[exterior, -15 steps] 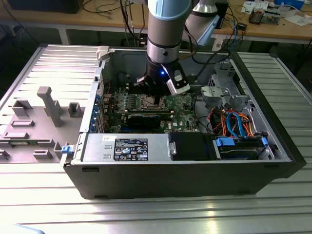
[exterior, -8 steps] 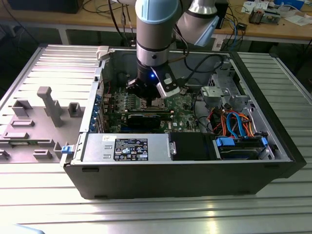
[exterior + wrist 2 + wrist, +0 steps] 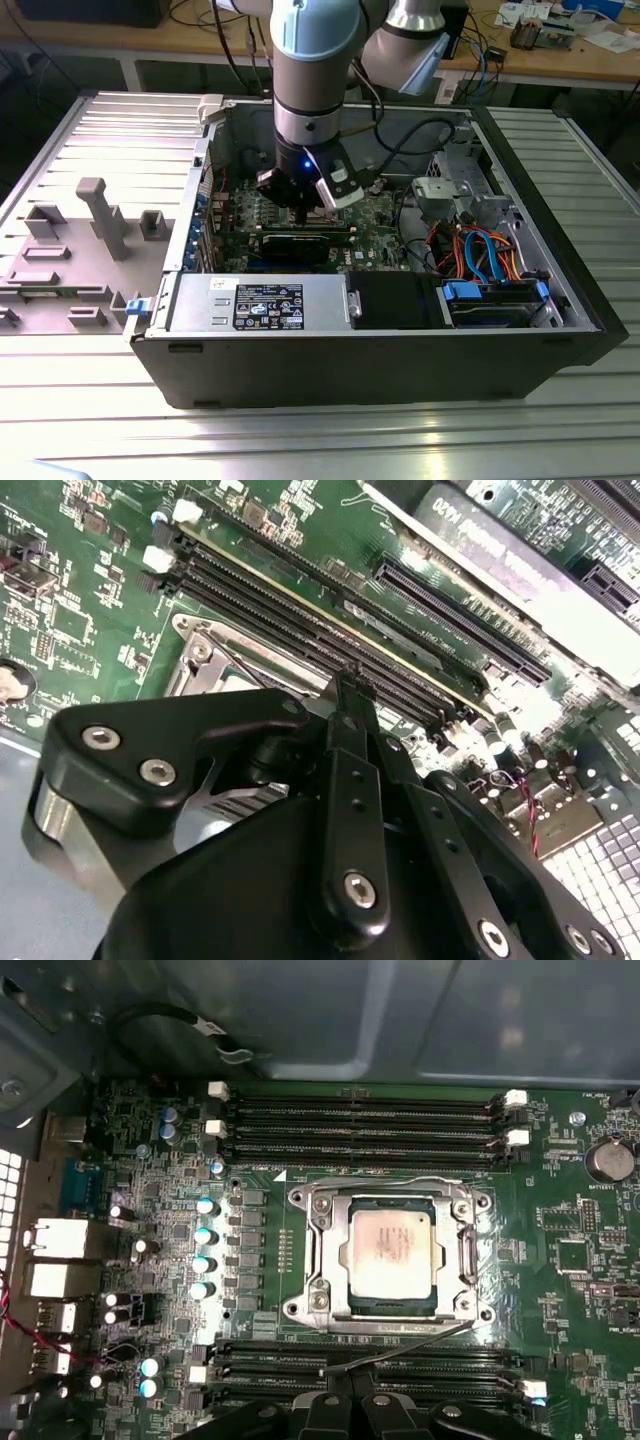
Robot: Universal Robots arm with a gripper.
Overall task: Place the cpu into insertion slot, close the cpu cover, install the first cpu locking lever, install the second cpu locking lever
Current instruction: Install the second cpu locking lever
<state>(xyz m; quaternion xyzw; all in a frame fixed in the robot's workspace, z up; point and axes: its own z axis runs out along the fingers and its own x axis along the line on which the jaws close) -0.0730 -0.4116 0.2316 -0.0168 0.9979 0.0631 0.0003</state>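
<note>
1. An open computer case point(image 3: 400, 350) lies on a ribbed metal table point(image 3: 90, 130), with a wooden workbench point(image 3: 560, 62) strewn with cables behind it
2. The arm reaches down into the case over the green motherboard point(image 3: 590, 1250)
3. The cpu point(image 3: 391, 1250), a dull silver square, sits in the insertion slot point(image 3: 322, 1228) at the board's middle, between two banks of long black memory slots point(image 3: 365, 1125)
4. The cpu cover point(image 3: 452, 1260) lies closed, framing the chip
5. A thin wire lever point(image 3: 400, 1355) slants up from the socket's edge to the gripper point(image 3: 348, 1392), whose fingertips are pressed together on it
</note>
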